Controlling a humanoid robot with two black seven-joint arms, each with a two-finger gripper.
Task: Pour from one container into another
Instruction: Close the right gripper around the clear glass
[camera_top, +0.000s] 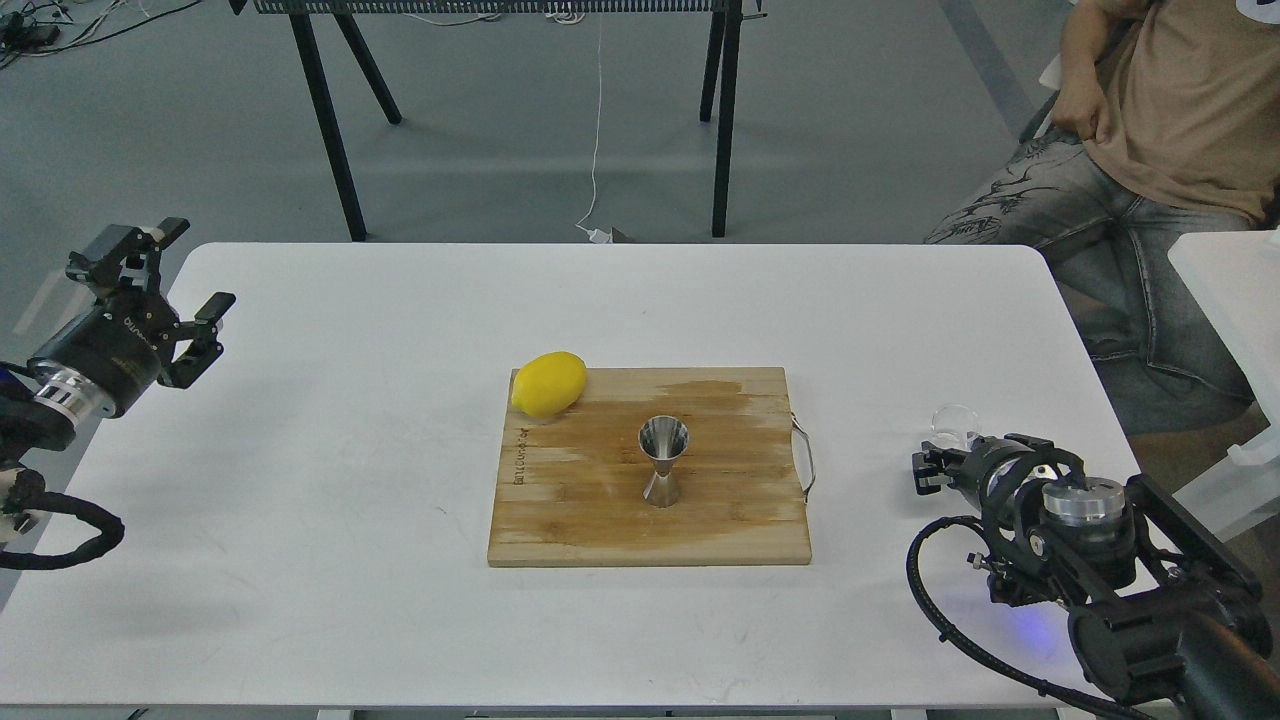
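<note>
The shiny steel jigger (664, 471) stands upright near the middle of the wooden cutting board (600, 520). The small clear glass cup (955, 422) is at the table's right side, its lower part hidden behind my right gripper (930, 472). That gripper is dark and its fingers cannot be told apart, so whether it holds the cup is unclear. My left gripper (195, 270) hovers over the table's far left edge, open and empty, well away from both containers.
A yellow lemon (549, 383) lies on the board's back left corner. The board has a metal handle (805, 455) on its right side. A seated person (1150, 130) is beyond the white table's (300, 500) right corner.
</note>
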